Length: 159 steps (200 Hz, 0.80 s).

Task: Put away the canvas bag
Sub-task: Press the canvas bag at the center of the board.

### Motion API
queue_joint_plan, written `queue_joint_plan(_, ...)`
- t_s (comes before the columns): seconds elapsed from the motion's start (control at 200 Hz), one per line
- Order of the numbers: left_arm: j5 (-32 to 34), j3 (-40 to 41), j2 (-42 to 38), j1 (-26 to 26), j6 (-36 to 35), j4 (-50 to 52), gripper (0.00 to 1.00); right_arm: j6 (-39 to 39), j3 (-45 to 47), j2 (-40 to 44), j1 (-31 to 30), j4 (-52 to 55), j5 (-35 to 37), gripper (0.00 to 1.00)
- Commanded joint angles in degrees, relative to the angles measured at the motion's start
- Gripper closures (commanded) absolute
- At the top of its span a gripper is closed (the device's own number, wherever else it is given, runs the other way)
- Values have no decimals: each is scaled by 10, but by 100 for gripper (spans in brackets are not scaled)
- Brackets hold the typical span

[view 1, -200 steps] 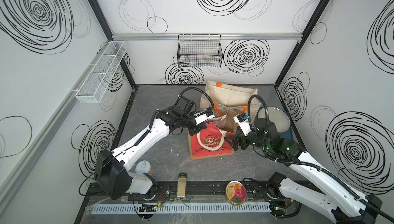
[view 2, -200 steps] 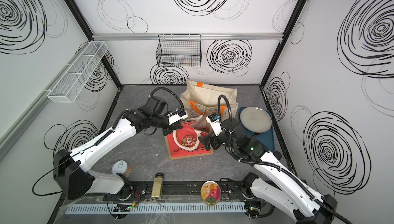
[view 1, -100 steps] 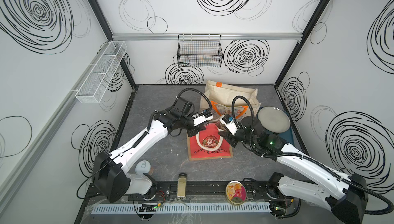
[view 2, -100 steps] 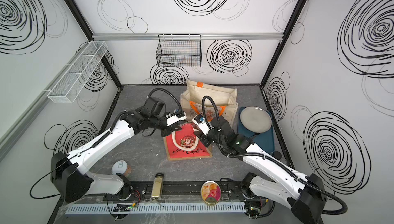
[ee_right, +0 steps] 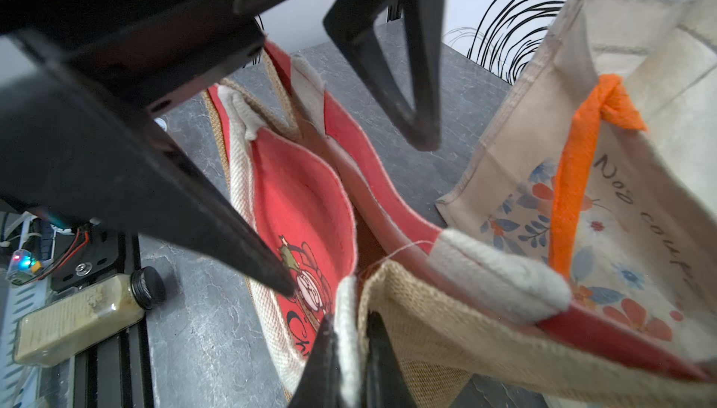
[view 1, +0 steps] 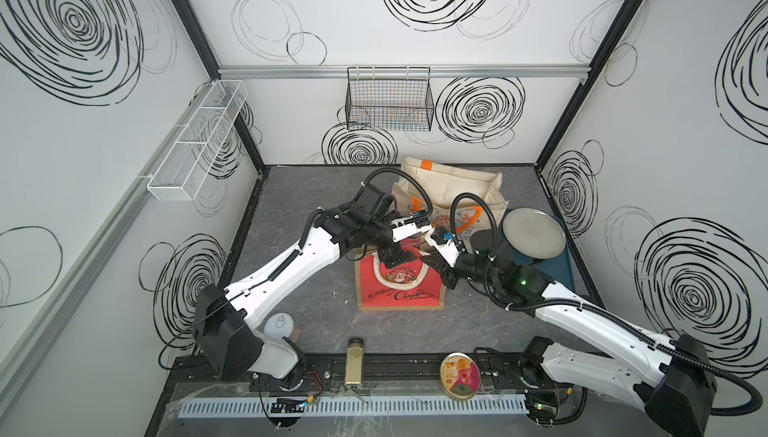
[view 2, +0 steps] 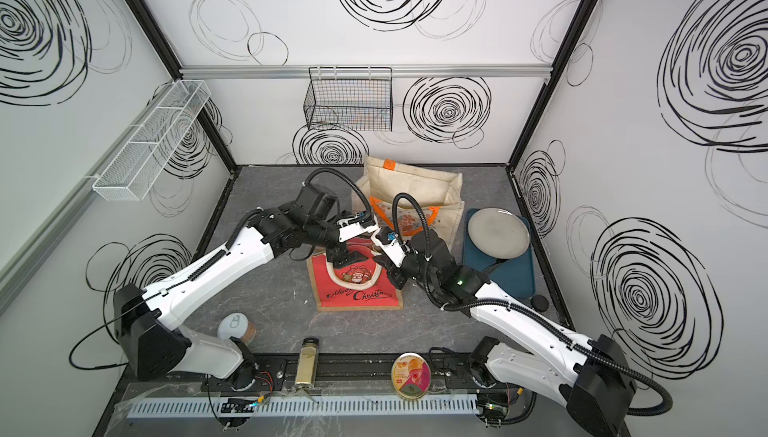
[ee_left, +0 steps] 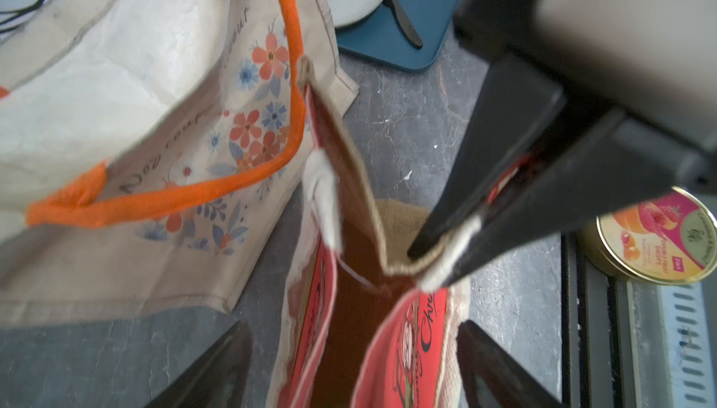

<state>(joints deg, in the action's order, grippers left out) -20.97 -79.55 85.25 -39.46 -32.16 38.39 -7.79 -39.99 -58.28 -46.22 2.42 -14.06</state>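
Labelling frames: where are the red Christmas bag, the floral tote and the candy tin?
red Christmas bag (view 1: 399, 295): in a top view, printed front.
floral tote (view 1: 453, 181): in a top view, cream inner panel.
candy tin (view 1: 460, 374): in a top view, lid.

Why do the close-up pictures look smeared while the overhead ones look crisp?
Left wrist view: the right gripper, close to the lens, is blurred; the candy tin is readable. Right wrist view: the left gripper is soft. Both top views: sharp throughout.

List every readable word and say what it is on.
"Merry Christmas": red burlap-trimmed bag.
"Nos cou…", rest unclear: cream floral tote bag with orange handles.
"DOUBLE FRUIT DROPS": round gold sweets tin; its rim lettering is too small to read.
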Motion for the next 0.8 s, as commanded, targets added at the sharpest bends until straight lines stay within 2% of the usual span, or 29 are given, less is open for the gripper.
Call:
queue_joint_plan(0.0, 3, -40, 45, -12, -32, 30, 16, 21, 26, 17, 15, -52, -42, 90)
queue_joint_plan(0.175, -57, -53, 73, -16, -44, 43, 36, 64, 43, 24, 67, -81, -92, 84)
queue_joint_plan(0.3, -60, -20, 54, -17, -33, 7, 39, 73, 52, 36, 81, -86, -92, 75)
queue_joint_plan(0.375, -44, -16, 54, -21, -37, 11, 53, 69, 49, 43, 81, -73, -87, 59)
queue_joint_plan(0.415, -38, -19, 58, -22, -35, 15, 55, 69, 47, 50, 83, -61, -81, 52)
queue_joint_plan(0.465, -37, -21, 59, -22, -37, 23, 75, 70, 48, 62, 86, -53, -77, 47)
queue_joint_plan(0.485, -35, -22, 59, -21, -37, 25, 80, 71, 50, 68, 87, -51, -76, 45)
queue_joint_plan(0.575, -31, -22, 52, -12, -38, 28, 81, 61, 73, 97, 93, -55, -71, 46)
queue_joint_plan(0.661, -46, -21, 40, 3, -46, 34, 82, 23, 110, 116, 96, -91, -65, 53)
queue_joint_plan(0.716, -64, -20, 31, 15, -50, 41, 96, 26, 136, 119, 96, -138, -35, 45)
queue_joint_plan(0.791, -83, -19, 22, 33, -56, 52, 98, 30, 151, 109, 99, -181, -34, 37)
